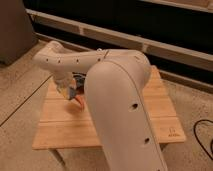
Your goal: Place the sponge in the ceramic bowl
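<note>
Gripper point(69, 89) hangs low over the left of the pale wooden slatted table point(55, 130); whether it's gripping, I cannot tell. Right at its tip sits the small yellow-orange, blue-faced sponge point(79, 99), likely soft, light and squashy, so pinch across its flat faces. The dark ceramic bowl is out of sight.

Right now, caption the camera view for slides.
Arm stretched over the wooden table, tool at the sponge near its far-left corner.

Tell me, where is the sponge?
In the camera view, the sponge is at the gripper, over the wooden table's left part, beside the big white arm.
</note>
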Controlling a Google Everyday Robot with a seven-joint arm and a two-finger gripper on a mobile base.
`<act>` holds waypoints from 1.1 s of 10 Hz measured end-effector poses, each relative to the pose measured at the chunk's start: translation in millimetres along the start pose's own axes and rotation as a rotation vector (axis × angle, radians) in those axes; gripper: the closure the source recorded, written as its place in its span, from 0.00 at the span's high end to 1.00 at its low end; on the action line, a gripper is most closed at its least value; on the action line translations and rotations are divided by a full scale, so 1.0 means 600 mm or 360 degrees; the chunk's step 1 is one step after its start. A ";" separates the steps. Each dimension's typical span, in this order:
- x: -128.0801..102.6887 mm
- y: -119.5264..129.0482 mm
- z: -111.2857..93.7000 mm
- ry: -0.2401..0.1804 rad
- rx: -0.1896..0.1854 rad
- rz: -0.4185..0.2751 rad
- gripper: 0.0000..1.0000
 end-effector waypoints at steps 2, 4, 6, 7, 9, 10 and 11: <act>0.016 -0.042 -0.025 0.0034 0.0042 0.0062 0.00; 0.024 -0.081 -0.039 0.0083 0.0033 0.0125 0.00; 0.027 -0.106 -0.055 0.0121 0.0007 0.0210 0.00; 0.029 -0.111 -0.057 0.0127 0.0004 0.0224 0.00; 0.028 -0.110 -0.057 0.0127 0.0004 0.0224 0.00; 0.028 -0.111 -0.057 0.0128 0.0005 0.0224 0.00; 0.028 -0.116 -0.057 0.0134 0.0014 0.0224 0.00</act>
